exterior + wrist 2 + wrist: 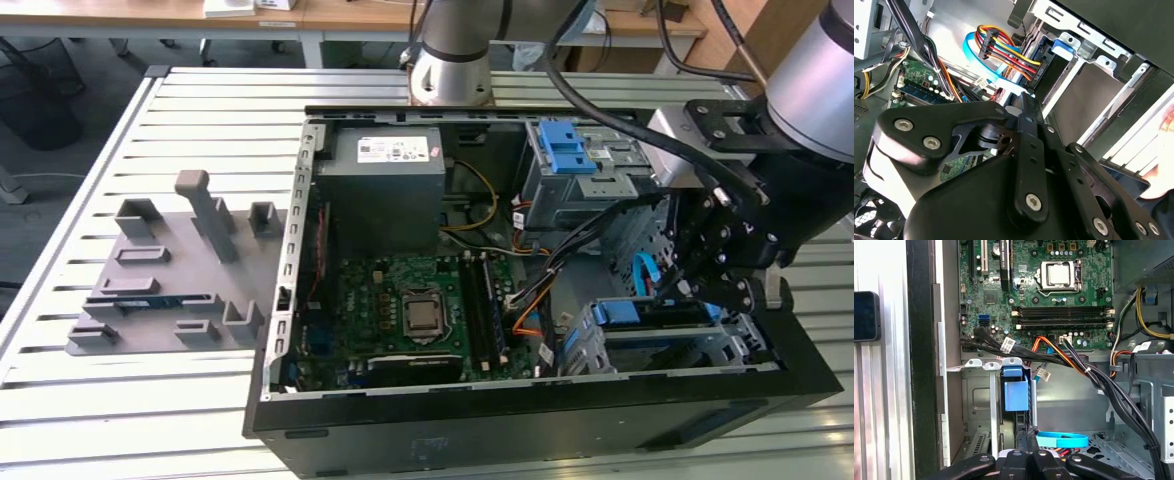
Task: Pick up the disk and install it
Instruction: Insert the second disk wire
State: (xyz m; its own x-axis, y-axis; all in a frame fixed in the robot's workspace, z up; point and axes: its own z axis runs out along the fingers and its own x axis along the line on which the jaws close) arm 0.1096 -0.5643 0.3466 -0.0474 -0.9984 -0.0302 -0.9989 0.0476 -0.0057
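disk point(650, 313) sits edge-up in the drive cage point(694, 345) near the front corner of the computer case point(534, 420), on the exterior view's right. what i see of it is its blue bracket: a blue strip along the cage's upper edge in the exterior view, and a blue tab point(1015, 390) standing in the cage slot in the first wrist view. so, as i judge it, the disk is already in its slot, or very nearly; i cannot tell whether it is pushed fully home or latched.

my gripper point(1028, 447) is right at the disk's near edge, fingers drawn together with hardly a gap between them. whether they pinch the bracket's edge or just rest against it i cannot tell.

a bundle of coloured wires with a black plug point(988, 49) and a blue flat cable point(976, 47) lie just beside the cage in the second wrist view; i cannot tell whether anything is plugged into the disk, so cabling may be what is left.

the case lies open on its side on the slatted table point(134, 400). inside it are the green motherboard point(414, 305), a grey power supply box point(387, 180) and a second cage with a blue latch point(567, 150). a grey fixture point(174, 280) stands outside on the table.
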